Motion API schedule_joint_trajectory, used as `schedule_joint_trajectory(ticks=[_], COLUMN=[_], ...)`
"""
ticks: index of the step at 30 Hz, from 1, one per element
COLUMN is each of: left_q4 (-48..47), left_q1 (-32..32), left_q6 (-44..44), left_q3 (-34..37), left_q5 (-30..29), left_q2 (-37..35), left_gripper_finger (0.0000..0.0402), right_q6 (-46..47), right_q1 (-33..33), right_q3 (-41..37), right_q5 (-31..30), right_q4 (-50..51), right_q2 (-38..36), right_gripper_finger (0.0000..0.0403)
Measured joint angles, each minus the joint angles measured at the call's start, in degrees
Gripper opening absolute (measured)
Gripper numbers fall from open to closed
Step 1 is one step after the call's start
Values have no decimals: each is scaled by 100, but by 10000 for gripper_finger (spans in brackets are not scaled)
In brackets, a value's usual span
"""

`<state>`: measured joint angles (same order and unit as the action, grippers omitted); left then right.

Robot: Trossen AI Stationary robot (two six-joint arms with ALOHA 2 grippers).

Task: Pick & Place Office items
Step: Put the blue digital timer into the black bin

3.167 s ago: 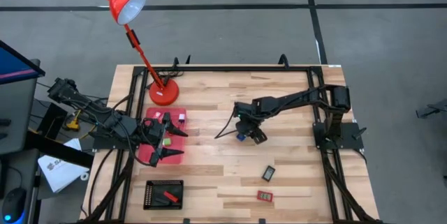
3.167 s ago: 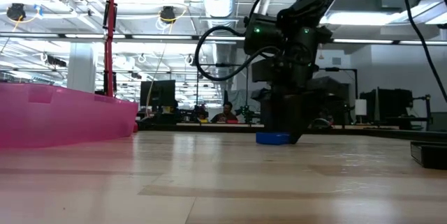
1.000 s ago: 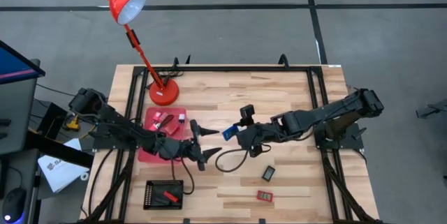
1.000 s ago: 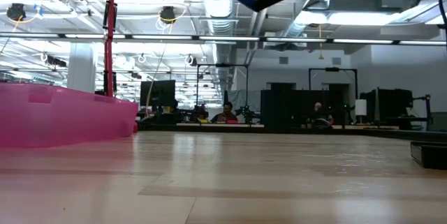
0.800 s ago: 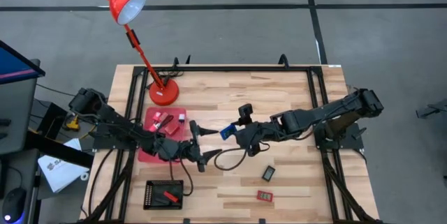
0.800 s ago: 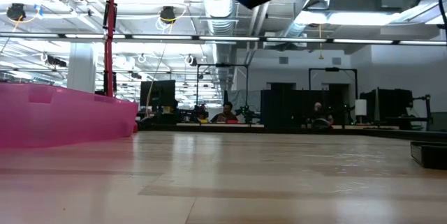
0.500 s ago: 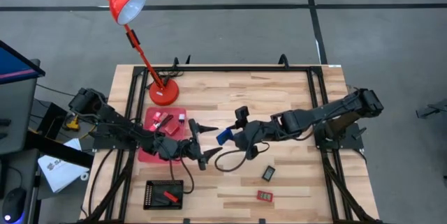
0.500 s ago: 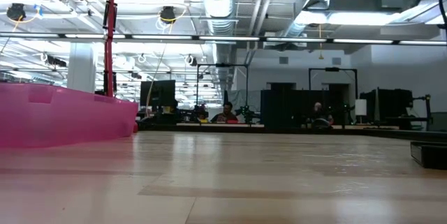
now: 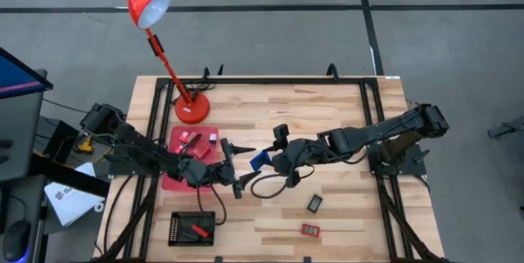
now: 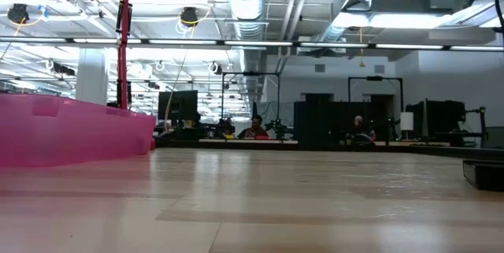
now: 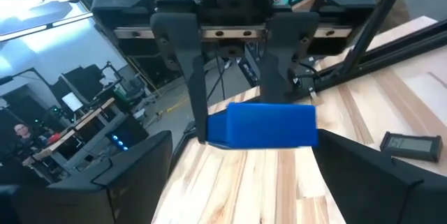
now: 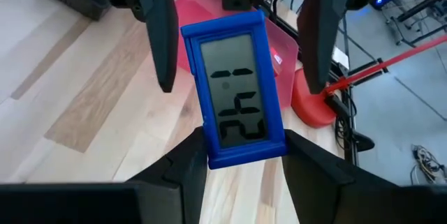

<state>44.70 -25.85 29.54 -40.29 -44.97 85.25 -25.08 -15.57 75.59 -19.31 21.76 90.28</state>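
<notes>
The office item in play is a small blue digital clock [image 9: 259, 161] with a grey display, held in the air over the table's middle by my right gripper [image 9: 268, 163], which is shut on it. My left gripper [image 9: 246, 165] reaches in from the table's left and is open. In the right wrist view its two fingers [image 12: 157, 35] stand on either side of the clock [image 12: 237, 77], and no touch shows. In the left wrist view the clock [image 11: 262, 125] hangs between the right arm's fingers. My right gripper pinches the blue clock between its two fingers at the end below the display [image 12: 241, 151]. The fingers slant down from the table's right, pointing left, and lie along the clock's length. The clock is lifted clear of the table, its display end sticking out beyond the fingertips.
A pink tray [image 9: 173, 179] with small pieces lies at the table's left, and a black tray [image 9: 182, 232] with a red piece near its front-left corner. A black item [image 9: 315, 204] and a red item [image 9: 310, 230] lie front-right. The red lamp's base [image 9: 191, 109] stands at the far left.
My right gripper has carried the blue clock a short way toward the table's left, bringing it between the open fingers of my left gripper. It has closed on the clock and lifted it off the table.
</notes>
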Motion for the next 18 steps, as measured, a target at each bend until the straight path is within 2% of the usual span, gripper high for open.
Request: schedule_joint_trajectory(ticks=[8,18], left_q4=[129,169], left_q1=[0,0], left_q6=[-35,-153], left_q3=[0,0], left_q5=[143,340], left_q2=[0,0], left_gripper_finger=[335,306], right_q6=[-59,-44], right_q1=[1,192], right_q3=[0,0], right_q5=[86,294], right_q4=[-123,-168], right_q2=[0,0], right_gripper_finger=[154,154])
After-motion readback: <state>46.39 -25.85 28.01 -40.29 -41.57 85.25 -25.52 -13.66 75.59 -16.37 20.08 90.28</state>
